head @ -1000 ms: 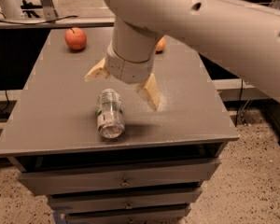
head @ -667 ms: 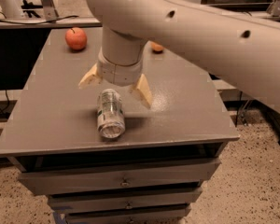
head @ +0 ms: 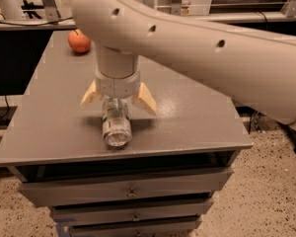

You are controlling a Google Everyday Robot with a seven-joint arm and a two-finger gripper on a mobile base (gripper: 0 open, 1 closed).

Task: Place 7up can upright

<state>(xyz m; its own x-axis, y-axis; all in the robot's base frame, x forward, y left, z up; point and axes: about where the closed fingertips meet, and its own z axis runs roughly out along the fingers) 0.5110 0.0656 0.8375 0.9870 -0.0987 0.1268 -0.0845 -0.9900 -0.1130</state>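
My arm (head: 212, 48) reaches over the grey table (head: 197, 117), whose drawers (head: 133, 191) below are closed. My gripper (head: 117, 101) hangs just above the 7up can (head: 116, 127), fingers spread wide to either side of it. The can lies on its side near the front edge. A red apple (head: 79, 41) sits at the back left.

7up can (head: 116, 125) lies on its side on the counter (head: 197, 117), close to the front edge and left of middle, with its shiny end facing the front edge. The gripper (head: 118, 106) hangs straight down over the can's far end. Its tan fingers (head: 91, 95) are spread, one on each side of the can, not clamped on it. The arm (head: 212, 48) comes in from the right edge. Red apple (head: 79, 41) sits near the back left corner. Drawers (head: 133, 191) below the counter.
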